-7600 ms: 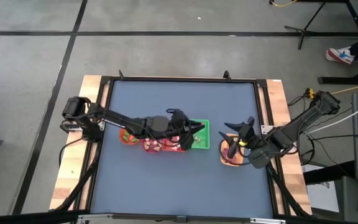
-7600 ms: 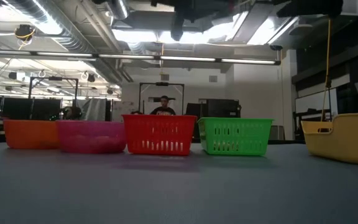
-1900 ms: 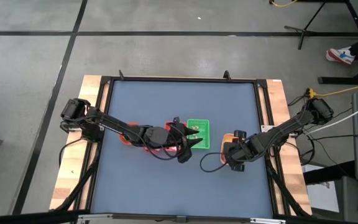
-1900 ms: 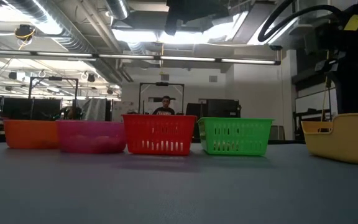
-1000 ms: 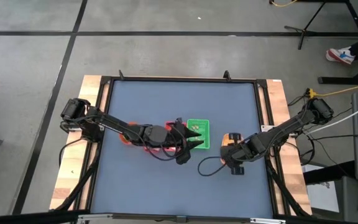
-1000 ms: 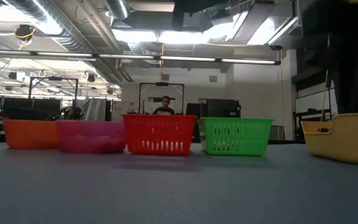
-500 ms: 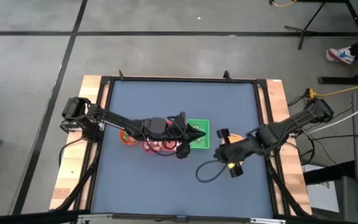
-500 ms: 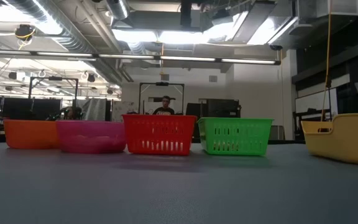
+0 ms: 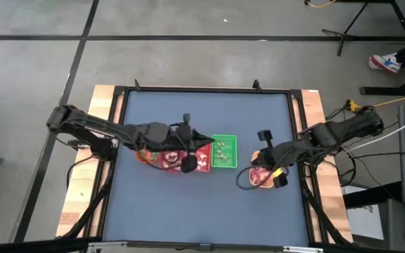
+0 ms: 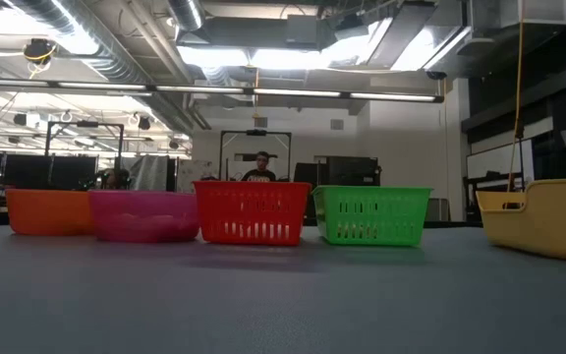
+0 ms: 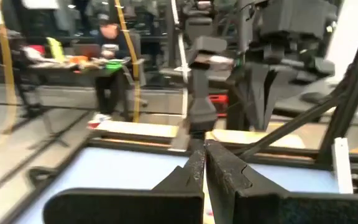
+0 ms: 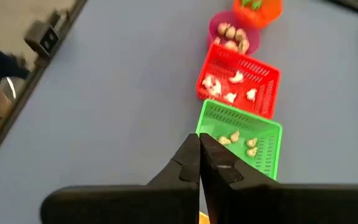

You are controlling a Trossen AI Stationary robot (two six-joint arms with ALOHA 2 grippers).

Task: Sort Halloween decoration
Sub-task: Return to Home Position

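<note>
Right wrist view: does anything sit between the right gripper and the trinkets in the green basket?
Nothing visible does. The right gripper, fingers shut, hangs raised beside the open-topped green basket. The cream trinkets inside lie uncovered, with no lid, arm or other object over them.

Left arm: black, slim jointed links, bulkier housings at the joints.
Right arm: same build; loose black cable looped by the wrist, small yellow mark beside it.
Left tool, right tool: each has two tapered dark fingers on a broad black crossbar.
</note>
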